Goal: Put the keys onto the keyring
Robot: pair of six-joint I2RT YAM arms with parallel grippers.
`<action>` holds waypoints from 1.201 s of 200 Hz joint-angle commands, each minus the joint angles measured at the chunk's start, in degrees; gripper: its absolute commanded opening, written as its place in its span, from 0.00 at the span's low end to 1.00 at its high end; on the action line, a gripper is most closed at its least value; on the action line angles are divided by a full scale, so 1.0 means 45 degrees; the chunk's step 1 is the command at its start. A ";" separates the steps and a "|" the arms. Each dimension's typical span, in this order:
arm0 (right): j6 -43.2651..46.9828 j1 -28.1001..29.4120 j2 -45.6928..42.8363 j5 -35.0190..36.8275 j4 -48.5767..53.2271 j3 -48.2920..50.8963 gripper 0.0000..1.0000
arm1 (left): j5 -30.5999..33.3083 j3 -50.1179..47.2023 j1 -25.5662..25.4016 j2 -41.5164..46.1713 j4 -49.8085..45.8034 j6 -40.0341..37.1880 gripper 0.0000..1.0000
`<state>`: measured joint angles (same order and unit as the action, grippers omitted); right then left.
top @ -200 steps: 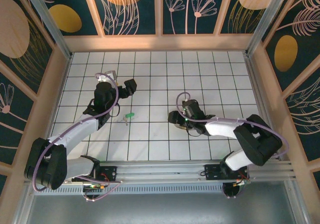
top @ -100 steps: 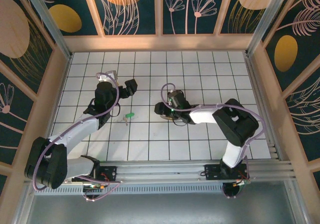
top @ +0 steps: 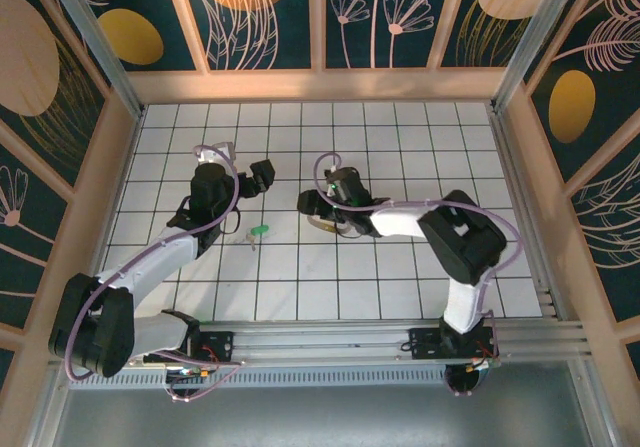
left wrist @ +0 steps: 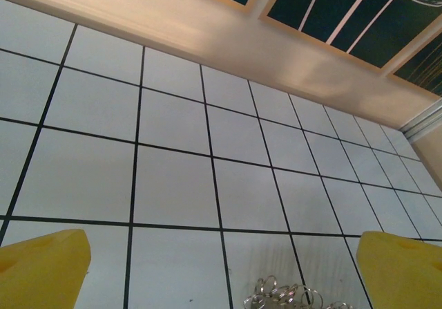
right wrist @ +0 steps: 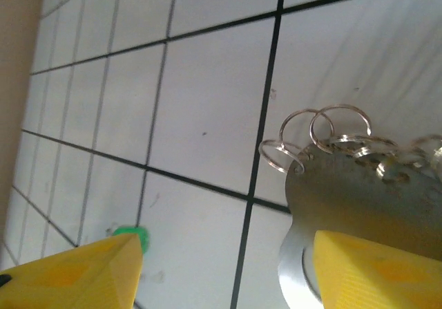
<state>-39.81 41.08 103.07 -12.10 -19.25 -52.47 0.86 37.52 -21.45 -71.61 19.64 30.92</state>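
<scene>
The left gripper (left wrist: 224, 234) stands wide open above the white tiled desk (top: 400, 137). The pale silvery metal keyring (right wrist: 359, 191) touches one yellow finger of the right gripper (right wrist: 228, 243), whose jaws stand apart; I cannot tell whether it grips. The small green-headed key (top: 259, 231) lies near the left gripper.

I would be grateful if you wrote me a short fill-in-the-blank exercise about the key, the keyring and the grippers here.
1. The loose key on the white tiles has a ___ head.
2. The left gripper has ___ fingers.
3. The keyring, with small wire rings on it, lies closest to the ___ arm's fingers.
Missing words: green; yellow; right.
</scene>
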 commanded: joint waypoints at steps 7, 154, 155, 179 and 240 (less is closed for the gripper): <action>0.0819 -0.0644 -0.2754 0.0676 0.0778 0.1507 0.70 | -0.0106 0.0171 -0.0181 0.0486 -0.0204 -0.0080 0.99; 0.1546 -0.3862 -0.9511 -0.0494 0.2308 0.6690 0.97 | 0.1468 0.0135 -0.3103 -0.0494 0.0636 0.1473 0.99; 0.1564 -0.3869 -0.9469 -0.0524 0.2296 0.6685 0.97 | 0.1468 0.0157 -0.3123 -0.0503 0.0636 0.1471 0.99; 0.1809 -0.3901 -0.8557 -0.0964 0.1991 0.6393 0.92 | 0.1583 0.0360 -0.3176 -0.0875 0.0747 0.1486 0.99; 0.1554 -0.3845 -0.6518 -0.1940 0.0358 0.6252 0.85 | 0.1284 0.0703 -0.3191 -0.1677 0.1022 0.1255 0.99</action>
<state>-32.91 23.81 71.57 -18.22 -13.06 -22.50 6.68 38.96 -35.51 -77.89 21.41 36.73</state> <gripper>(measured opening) 0.857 0.988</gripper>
